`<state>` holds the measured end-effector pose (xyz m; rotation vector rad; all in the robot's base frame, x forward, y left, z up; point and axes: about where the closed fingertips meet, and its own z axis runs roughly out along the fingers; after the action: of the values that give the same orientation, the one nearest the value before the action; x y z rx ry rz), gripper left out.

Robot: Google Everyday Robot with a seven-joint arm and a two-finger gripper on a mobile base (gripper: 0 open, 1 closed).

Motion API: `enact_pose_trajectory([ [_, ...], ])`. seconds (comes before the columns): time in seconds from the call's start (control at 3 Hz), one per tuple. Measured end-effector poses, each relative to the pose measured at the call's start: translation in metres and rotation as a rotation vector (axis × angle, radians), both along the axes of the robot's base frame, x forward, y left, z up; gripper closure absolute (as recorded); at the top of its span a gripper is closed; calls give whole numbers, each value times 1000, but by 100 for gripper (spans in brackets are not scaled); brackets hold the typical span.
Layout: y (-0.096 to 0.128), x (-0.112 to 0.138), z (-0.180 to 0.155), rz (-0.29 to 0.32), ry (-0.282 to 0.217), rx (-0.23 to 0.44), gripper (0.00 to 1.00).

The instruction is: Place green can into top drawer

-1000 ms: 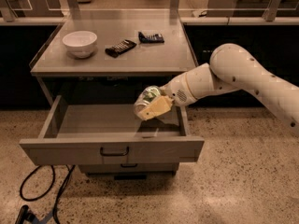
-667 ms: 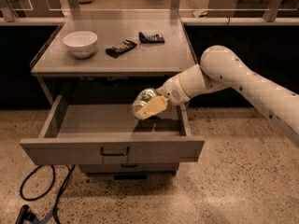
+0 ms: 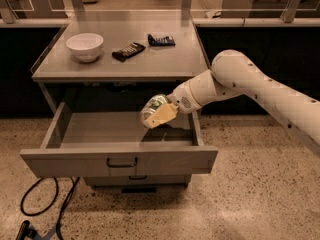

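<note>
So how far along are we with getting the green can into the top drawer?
Done: the top drawer is pulled wide open.
In hand: the gripper is closed on the green can, holding it tilted above the right side of the drawer's interior, not yet resting on the floor.
Left: lower the can, release it, and pull the arm out.

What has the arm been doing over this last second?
The pincer, still clamped on the green can, edged slightly left above the open top drawer; nothing was let go. The drawer, bowl and small dark packets stayed put.
</note>
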<state>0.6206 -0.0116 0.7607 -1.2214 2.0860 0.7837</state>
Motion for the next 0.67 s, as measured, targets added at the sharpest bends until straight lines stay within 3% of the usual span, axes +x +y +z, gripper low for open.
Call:
enact_pose_trajectory([
  [0.33, -16, -8, 11, -128, -81, -119, 100],
  [0.67, -24, -15, 11, -243, -195, -255, 100],
])
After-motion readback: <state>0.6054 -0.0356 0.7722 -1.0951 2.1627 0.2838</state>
